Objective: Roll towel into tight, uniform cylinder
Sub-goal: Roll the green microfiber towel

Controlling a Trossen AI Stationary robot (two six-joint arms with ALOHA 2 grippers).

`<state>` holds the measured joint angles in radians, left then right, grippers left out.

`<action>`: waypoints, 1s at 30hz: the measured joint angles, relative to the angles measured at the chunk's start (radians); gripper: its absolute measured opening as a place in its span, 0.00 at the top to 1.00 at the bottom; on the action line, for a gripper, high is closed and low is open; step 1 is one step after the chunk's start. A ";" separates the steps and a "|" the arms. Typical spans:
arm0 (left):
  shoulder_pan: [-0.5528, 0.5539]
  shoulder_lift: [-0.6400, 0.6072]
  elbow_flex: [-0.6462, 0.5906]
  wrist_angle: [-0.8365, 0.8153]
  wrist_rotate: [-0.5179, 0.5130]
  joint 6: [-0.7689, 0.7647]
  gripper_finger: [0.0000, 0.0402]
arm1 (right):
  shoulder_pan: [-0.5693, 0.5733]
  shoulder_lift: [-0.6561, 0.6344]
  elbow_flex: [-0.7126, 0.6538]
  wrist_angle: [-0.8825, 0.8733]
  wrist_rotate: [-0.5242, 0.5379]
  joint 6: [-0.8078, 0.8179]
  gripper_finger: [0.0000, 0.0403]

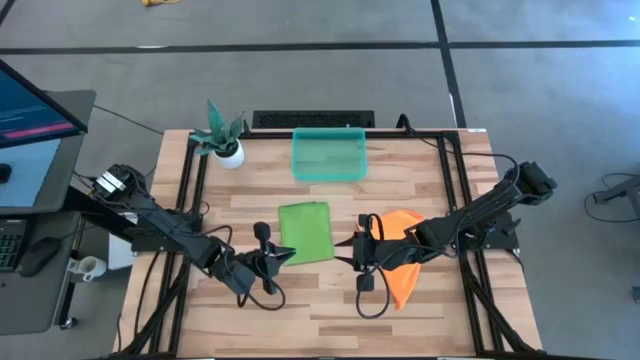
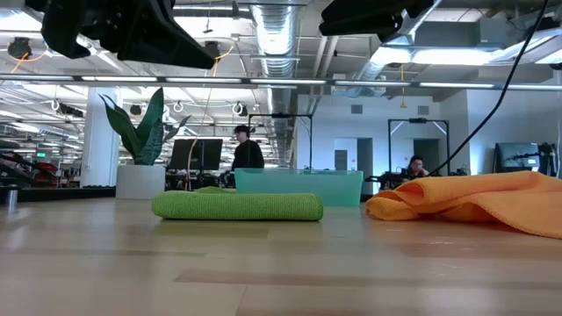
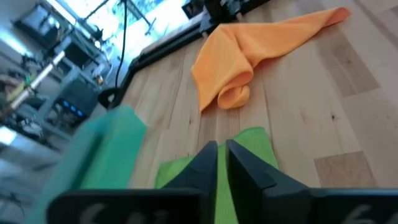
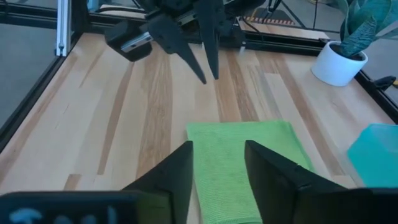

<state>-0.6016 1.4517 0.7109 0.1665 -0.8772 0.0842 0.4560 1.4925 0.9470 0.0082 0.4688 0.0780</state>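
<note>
The green towel (image 1: 305, 232) is lying flat and folded mid-table, not yet rolled, with the left gripper (image 1: 281, 257), fingers nearly pressed together, and the right gripper (image 1: 345, 247), fingers spread, hovering at its near corners, gripping nothing.

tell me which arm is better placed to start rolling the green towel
Probably the left. The left gripper, fingers nearly closed, sits at the green towel's near corner. The right gripper, open, hovers beside the opposite edge.
</note>
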 joint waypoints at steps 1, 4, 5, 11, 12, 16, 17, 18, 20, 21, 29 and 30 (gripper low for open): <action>0.002 0.000 0.000 -0.001 0.001 -0.017 0.89 | -0.001 0.000 0.000 0.000 0.000 0.000 0.59; 0.009 0.000 0.000 0.006 0.025 -0.055 0.83 | -0.006 0.000 0.000 0.000 0.000 0.000 0.54; 0.011 0.000 0.000 0.006 0.030 -0.068 0.82 | -0.007 0.000 0.000 0.000 0.000 0.000 0.52; 0.027 0.004 0.000 -0.004 0.132 -0.188 0.76 | -0.014 0.000 0.000 0.000 0.000 0.000 0.46; 0.026 0.006 0.000 -0.001 0.160 -0.201 0.75 | -0.016 0.000 0.000 0.000 0.000 0.000 0.45; 0.028 0.008 0.000 0.002 0.200 -0.228 0.69 | -0.029 0.000 0.000 0.000 -0.001 0.000 0.43; 0.028 0.008 0.000 0.003 0.196 -0.229 0.68 | -0.034 0.000 0.000 0.000 -0.010 0.000 0.43; 0.029 0.008 0.000 0.004 0.188 -0.237 0.67 | -0.039 0.000 0.000 -0.001 -0.034 0.000 0.43; 0.029 0.008 0.000 0.007 0.187 -0.278 0.65 | -0.050 0.000 0.000 -0.003 -0.118 0.005 0.44; 0.029 0.008 -0.001 0.002 0.197 -0.295 0.64 | -0.053 0.000 0.000 -0.004 -0.159 0.016 0.44; 0.000 0.012 -0.029 0.003 0.266 -0.335 0.64 | -0.035 0.069 -0.002 0.005 -0.210 0.024 0.47; -0.009 0.016 -0.028 0.012 0.263 -0.329 0.64 | -0.032 0.093 0.001 0.020 -0.210 0.017 0.47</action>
<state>-0.6109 1.4676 0.6830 0.1781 -0.6140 -0.2444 0.4243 1.5857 0.9483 0.0280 0.2584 0.0955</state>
